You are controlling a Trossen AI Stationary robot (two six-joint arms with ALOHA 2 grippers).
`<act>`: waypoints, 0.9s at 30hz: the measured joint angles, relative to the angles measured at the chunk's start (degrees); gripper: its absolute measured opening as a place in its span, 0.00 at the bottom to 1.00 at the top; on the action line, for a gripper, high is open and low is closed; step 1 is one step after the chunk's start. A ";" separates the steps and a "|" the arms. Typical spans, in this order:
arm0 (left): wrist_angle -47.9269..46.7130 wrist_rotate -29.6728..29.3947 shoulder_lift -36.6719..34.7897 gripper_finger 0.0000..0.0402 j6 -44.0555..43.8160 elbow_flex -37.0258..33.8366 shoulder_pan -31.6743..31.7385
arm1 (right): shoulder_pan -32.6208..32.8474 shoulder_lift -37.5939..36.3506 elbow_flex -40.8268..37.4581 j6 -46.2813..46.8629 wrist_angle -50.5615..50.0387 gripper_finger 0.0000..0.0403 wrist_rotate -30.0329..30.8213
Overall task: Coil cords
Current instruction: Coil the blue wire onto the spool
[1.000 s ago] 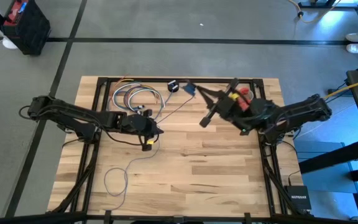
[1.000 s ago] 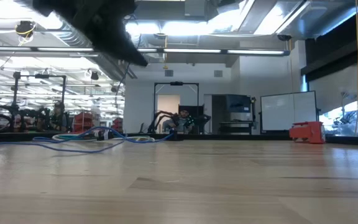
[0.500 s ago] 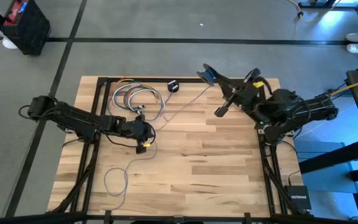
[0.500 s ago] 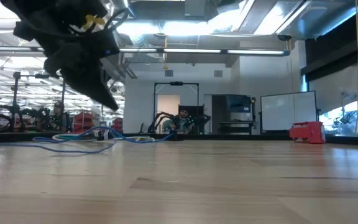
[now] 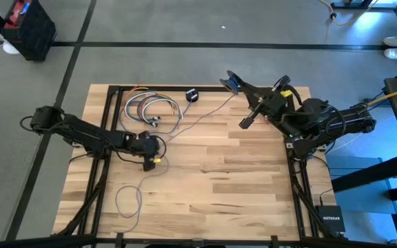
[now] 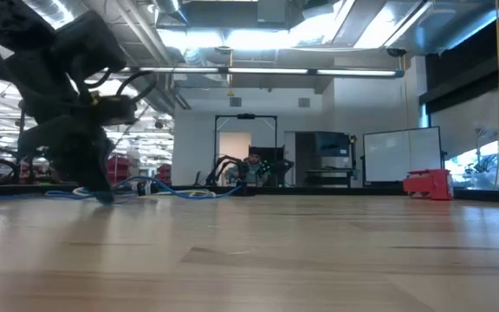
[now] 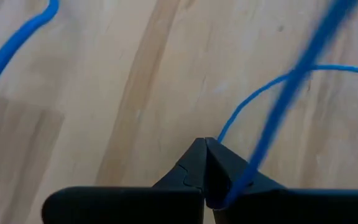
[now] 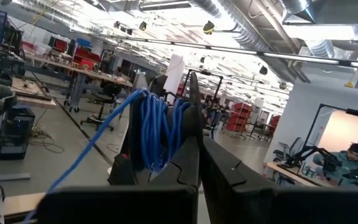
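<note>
The thin bluish cable (image 5: 191,120) runs slack from my right gripper (image 5: 229,81), above the table's far edge, down-left across the table to my left gripper (image 5: 149,162). From there it trails into loose loops (image 5: 128,200) on the wood near the left front. My left gripper (image 7: 205,146) is shut on the cable, low at the table (image 6: 102,192). My right gripper (image 8: 193,106) is shut and carries a bunch of wound turns (image 8: 157,130). I cannot make out the cable's puck end. My left gripper pinches a single run of the cable (image 7: 241,186) between its two fingertips, pointing down from above. One part rises slack toward the right gripper, the other (image 7: 272,78) curves away over the wood. My right gripper is raised clear of the table. Several turns of the cable (image 8: 148,134) are wrapped around a black spool held in its shut fingers, and one strand (image 8: 86,155) hangs away from them. Whether a strand is also pinched between the fingers is hidden by the turns.
A bundle of multicoloured looped wires (image 5: 150,107) lies at the far left of the table and also shows in the low view (image 6: 145,186). A small black disc (image 5: 192,95) lies near the far edge. Bare wood (image 5: 240,179) spreads across the middle and right.
My right gripper has swung up and toward the table's far right with its wound turns, then held still. My left gripper has moved toward the table's left and near edge and down to the tabletop, drawing the cable's middle with it. The loose loops have stayed in place.
</note>
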 joint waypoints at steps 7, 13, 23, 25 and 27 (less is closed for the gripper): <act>-5.41 0.80 -0.14 0.00 -3.36 -0.49 -0.04 | 0.00 -0.41 0.00 -1.32 0.76 0.02 0.42; -7.17 1.02 -0.14 0.00 -4.44 -0.47 0.00 | 0.00 -3.00 0.00 -4.00 4.99 0.02 0.43; -6.41 1.08 -0.05 0.00 -5.27 -0.72 0.00 | 0.00 -5.92 0.00 -4.55 4.00 0.02 1.03; -5.43 1.08 -0.04 0.00 -4.90 -0.87 0.00 | 0.00 -5.92 0.00 -4.46 3.25 0.02 1.01; -4.16 1.08 -0.03 0.00 -5.35 -0.91 0.00 | -0.01 -5.61 0.03 -4.35 2.55 0.02 1.02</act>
